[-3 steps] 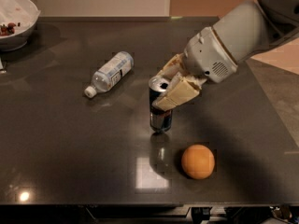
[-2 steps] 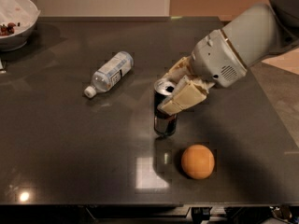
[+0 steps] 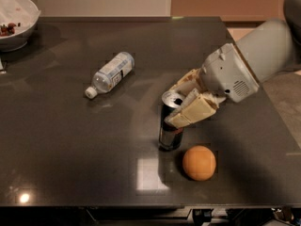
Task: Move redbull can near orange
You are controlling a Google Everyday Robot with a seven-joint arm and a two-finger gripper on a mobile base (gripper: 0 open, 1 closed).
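Observation:
The redbull can (image 3: 170, 128) is upright on the dark table, its silver top and tab visible. My gripper (image 3: 181, 101) reaches in from the right and is shut on the can's upper part, one cream finger (image 3: 193, 112) in front of it and one behind. The orange (image 3: 199, 162) lies on the table just to the right of and in front of the can's base, a small gap between them. I cannot tell whether the can's base touches the table.
A clear plastic bottle (image 3: 111, 73) with a white cap lies on its side at the middle left. A white bowl (image 3: 16, 22) stands at the back left corner. The table's front edge (image 3: 141, 205) runs close below the orange.
The gripper has moved with the can to the right and toward the front edge, closer to the orange. The orange and the bottle have not moved.

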